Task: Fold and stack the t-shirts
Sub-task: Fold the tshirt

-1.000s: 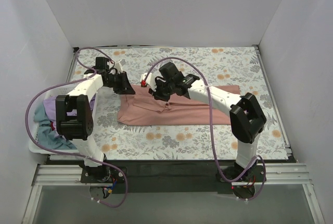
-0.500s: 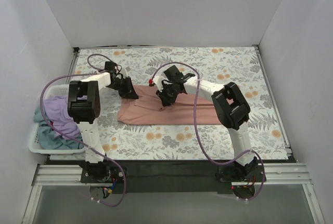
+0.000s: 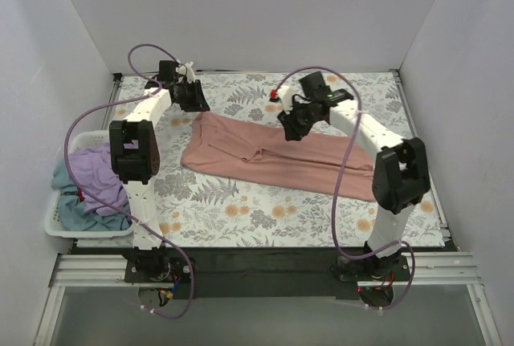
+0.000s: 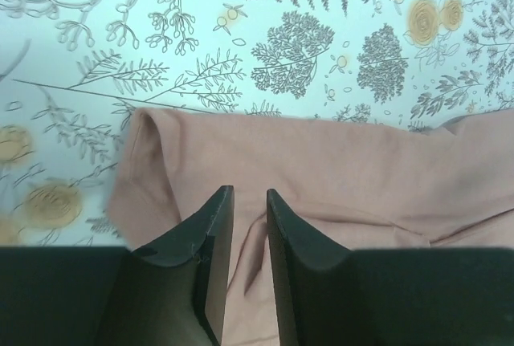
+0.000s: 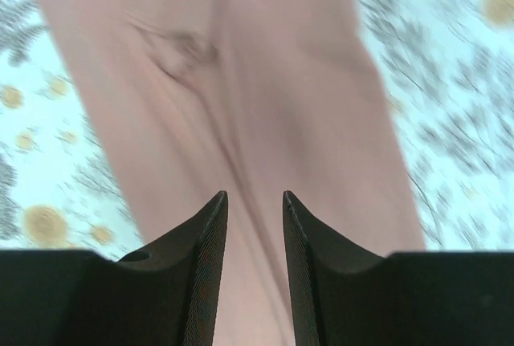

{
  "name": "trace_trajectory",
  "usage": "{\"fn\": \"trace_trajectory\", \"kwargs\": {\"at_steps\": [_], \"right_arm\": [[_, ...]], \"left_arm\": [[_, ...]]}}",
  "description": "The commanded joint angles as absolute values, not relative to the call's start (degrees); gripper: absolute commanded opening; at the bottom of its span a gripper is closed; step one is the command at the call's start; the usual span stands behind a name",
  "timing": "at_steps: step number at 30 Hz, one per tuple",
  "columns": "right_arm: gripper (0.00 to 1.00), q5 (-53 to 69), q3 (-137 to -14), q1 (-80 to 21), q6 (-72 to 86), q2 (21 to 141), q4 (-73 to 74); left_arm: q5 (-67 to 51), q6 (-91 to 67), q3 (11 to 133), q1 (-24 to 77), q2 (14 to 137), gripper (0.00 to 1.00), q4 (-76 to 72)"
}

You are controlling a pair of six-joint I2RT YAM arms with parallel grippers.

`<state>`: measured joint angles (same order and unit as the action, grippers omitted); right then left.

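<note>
A: Pink trousers (image 3: 273,153), where?
B: In a long strip across the table (image 3: 241,209); purple (image 3: 92,165) and teal (image 3: 76,209) clothes lie in the basket (image 3: 55,221).
A: Grippers?
B: Left (image 4: 248,193) and right (image 5: 254,195) hover over their far edge, fingers slightly parted, empty.

Wore white links (image 3: 152,107) between bulky black joints (image 3: 132,149), trailed looping purple cables (image 3: 147,46), bore a small red tab (image 3: 275,93) near one wrist, ended in matte black tapered fingers (image 5: 205,282) with finely ribbed inner faces, sat on black bases (image 3: 152,268) with exposed wiring
</note>
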<state>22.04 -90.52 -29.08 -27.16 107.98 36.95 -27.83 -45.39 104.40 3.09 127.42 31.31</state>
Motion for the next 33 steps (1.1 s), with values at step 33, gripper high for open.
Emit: {"fn": "trace_trajectory", "kwargs": {"at_steps": [33], "right_arm": [[0.27, 21.30, -62.82, -44.81, -30.95, 103.45, 45.95]], "left_arm": [[-11.51, -29.26, 136.82, 14.94, 148.34, 0.10, 47.45]]}}
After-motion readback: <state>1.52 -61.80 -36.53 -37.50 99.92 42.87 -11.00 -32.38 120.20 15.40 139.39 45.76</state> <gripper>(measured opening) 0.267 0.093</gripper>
